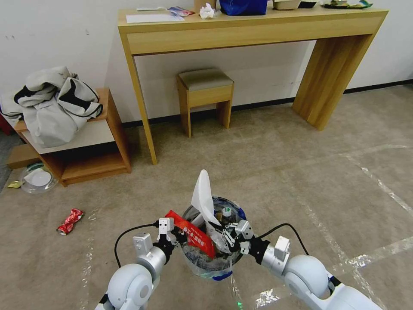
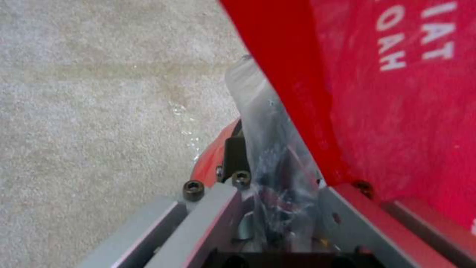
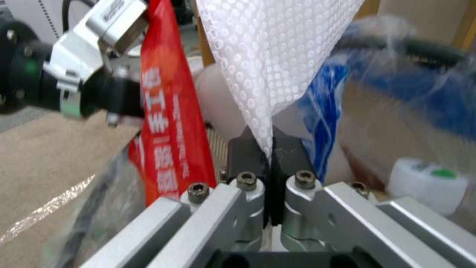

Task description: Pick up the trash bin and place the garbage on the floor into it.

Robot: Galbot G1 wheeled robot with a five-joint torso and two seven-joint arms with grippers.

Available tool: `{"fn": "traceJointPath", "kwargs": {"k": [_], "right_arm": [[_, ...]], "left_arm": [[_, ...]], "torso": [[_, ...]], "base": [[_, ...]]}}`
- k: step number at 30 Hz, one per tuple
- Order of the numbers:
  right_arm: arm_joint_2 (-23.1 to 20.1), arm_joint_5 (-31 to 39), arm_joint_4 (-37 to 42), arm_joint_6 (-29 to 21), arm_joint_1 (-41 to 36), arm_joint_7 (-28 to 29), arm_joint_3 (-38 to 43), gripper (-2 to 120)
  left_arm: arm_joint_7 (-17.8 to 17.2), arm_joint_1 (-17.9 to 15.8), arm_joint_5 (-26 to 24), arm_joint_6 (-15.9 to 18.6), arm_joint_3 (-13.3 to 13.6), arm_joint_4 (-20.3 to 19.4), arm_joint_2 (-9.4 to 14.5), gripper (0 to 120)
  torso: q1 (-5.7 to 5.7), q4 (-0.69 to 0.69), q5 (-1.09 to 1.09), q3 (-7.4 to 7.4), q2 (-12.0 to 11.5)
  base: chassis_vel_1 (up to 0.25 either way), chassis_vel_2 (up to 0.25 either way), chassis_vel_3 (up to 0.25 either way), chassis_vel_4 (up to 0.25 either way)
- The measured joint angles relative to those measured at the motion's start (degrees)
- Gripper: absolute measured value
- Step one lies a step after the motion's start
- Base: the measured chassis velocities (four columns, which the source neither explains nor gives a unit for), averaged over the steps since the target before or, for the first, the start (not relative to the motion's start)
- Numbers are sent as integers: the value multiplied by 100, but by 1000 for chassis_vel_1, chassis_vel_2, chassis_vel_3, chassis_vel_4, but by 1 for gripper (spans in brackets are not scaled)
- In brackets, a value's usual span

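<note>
**Both arms at the bin, one can left on the carpet**

Over the trash bin (image 1: 211, 249), which hangs just in front of the robot above the floor (image 1: 301, 172), both grippers meet. The left gripper (image 1: 172, 236) is at the bin's left rim; in its wrist view its fingers (image 2: 236, 156) close over the rim and the crinkled clear plastic bag (image 2: 270, 149), so it appears to carry the bin. A red wrapper (image 1: 191, 234) lies slantwise across that same rim, right against this gripper. The right gripper (image 1: 230, 236) reaches in from the bin's right side, its fingertips (image 3: 250, 149) pinched tight on the lower corner of a white tissue (image 1: 203, 196). The tissue stands upright from the bin's mouth, its long axis nearly vertical and its pinched end already inside the rim; I judge that letting go here would drop it straight in. A bottle cap (image 1: 226, 211) shows among the litter inside.

The crushed red can (image 1: 69, 221) lies on the carpet well to the bin's left and a little beyond it, its long axis slanting away from the robot. It is nearer the left arm, but that arm is busy with the bin, so the right arm would have to cross over or the robot turn.
</note>
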Motion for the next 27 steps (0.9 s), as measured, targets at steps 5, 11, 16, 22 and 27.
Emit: {"fn": "traceJointPath", "kwargs": {"k": [5, 11, 16, 22, 27], "right_arm": [[6, -28, -82, 31, 2, -10, -57, 0], [59, -55, -181, 87, 24, -18, -73, 0], [36, -65, -205, 100, 53, -43, -71, 0], [30, -70, -229, 101, 77, -46, -63, 3], [30, -69, -207, 99, 70, -32, -56, 18]], "left_arm": [[-46, -34, -73, 19, -13, -7, -7, 1], [-51, -37, -99, 25, -25, -11, -10, 1], [-50, -52, -126, 31, -27, -12, -9, 1], [-48, -56, -136, 42, -22, -12, -18, 1], [-49, -63, -142, 45, -23, -10, -10, 1]], "torso": [[0, 0, 0, 0, 0], [0, 0, 0, 0, 0], [0, 0, 0, 0, 0], [0, 0, 0, 0, 0], [0, 0, 0, 0, 0]], "base": [[0, 0, 0, 0], [0, 0, 0, 0], [0, 0, 0, 0], [0, 0, 0, 0], [0, 0, 0, 0]]}}
